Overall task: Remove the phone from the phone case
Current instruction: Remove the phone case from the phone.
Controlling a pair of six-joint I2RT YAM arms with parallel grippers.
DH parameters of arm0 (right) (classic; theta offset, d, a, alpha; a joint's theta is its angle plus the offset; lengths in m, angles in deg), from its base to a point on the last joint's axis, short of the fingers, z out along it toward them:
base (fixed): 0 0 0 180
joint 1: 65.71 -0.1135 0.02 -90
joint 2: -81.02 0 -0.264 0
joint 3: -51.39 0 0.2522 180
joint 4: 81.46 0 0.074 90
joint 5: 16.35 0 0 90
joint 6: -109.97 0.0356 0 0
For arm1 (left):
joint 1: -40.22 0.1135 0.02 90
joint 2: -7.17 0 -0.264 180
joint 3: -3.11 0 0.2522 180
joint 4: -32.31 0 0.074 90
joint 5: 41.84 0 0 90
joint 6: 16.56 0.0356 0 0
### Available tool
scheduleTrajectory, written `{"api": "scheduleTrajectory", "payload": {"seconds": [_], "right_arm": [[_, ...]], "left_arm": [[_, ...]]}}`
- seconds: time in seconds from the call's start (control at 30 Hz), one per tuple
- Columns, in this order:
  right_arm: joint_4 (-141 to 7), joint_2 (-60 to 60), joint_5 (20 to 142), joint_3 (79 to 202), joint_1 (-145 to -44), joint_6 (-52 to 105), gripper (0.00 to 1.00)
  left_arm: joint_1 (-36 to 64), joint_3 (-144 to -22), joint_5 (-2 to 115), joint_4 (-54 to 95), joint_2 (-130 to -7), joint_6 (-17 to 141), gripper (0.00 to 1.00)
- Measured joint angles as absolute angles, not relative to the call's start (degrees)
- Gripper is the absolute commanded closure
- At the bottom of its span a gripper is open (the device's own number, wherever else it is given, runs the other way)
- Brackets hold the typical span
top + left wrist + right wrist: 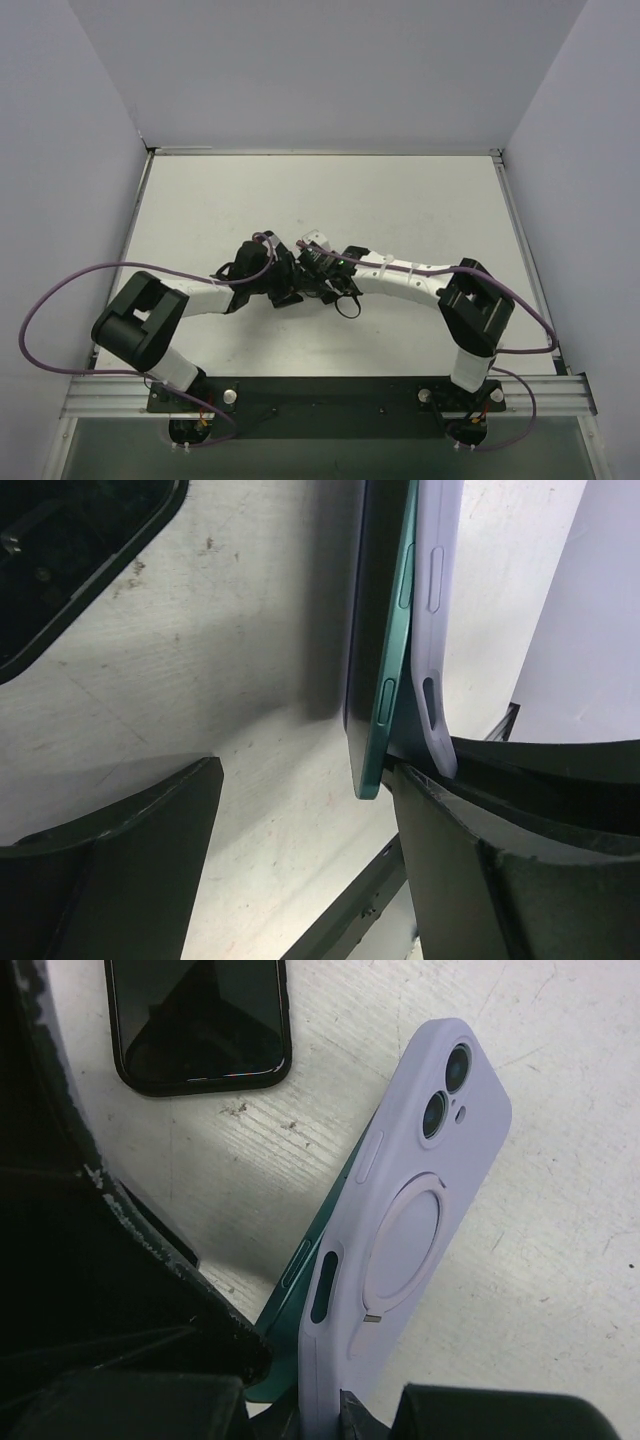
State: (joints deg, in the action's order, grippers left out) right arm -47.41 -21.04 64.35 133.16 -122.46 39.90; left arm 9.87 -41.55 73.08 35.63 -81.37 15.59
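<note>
At the middle of the table (420, 200), my right gripper (330, 1400) pinches the lilac case (420, 1210) by its bottom end to anchor it. My left gripper (300, 810) is closing its jaws either side of the green phone (385, 680), whose lower corner is levered out. I count two phones, since a black phone (200, 1020) lies flat nearby, and one case.

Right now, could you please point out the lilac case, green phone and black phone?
lilac case (405, 1235): right wrist view, ring.
green phone (290, 1295): right wrist view, edge.
black phone (200, 1015): right wrist view, screen.

1 green phone (385, 710), 1 black phone (200, 1020), 1 lilac case (420, 1210)
</note>
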Motion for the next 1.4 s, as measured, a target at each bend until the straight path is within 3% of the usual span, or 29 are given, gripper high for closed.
{"api": "scheduleTrajectory", "payload": {"seconds": [0.27, 0.6, 0.73, 0.77, 0.8, 1.4], "right_arm": [[-48.81, -19.42, 68.28, 131.67, -120.36, 41.38, 1.0], [-49.66, -19.12, 69.33, 131.15, -120.1, 41.67, 1.0], [-50.14, -18.33, 70.01, 130.25, -119.57, 42.08, 1.0], [-50.21, -18.15, 70.05, 130.03, -119.51, 42.12, 1.0], [-50.32, -17.91, 70.07, 129.79, -119.4, 42.17, 1.0], [-54.29, -2.68, 73.09, 119.91, -114.0, 42.96, 1.0]], "left_arm": [[8.26, -41.53, 73.17, 39.92, -83.81, 14.98, 0.25], [4.28, -45.81, 67.79, 37.54, -86.72, 15.07, 0.51], [2.55, -48.5, 66.44, 37.12, -88.62, 15.26, 0.76], [2.2, -48.98, 66.46, 37.14, -88.82, 15.24, 0.91], [1.87, -49.33, 66.46, 37.25, -88.93, 15.18, 1.0], [-0.55, -54.53, 66.83, 32.38, -85.76, 15.94, 1.0]]}}
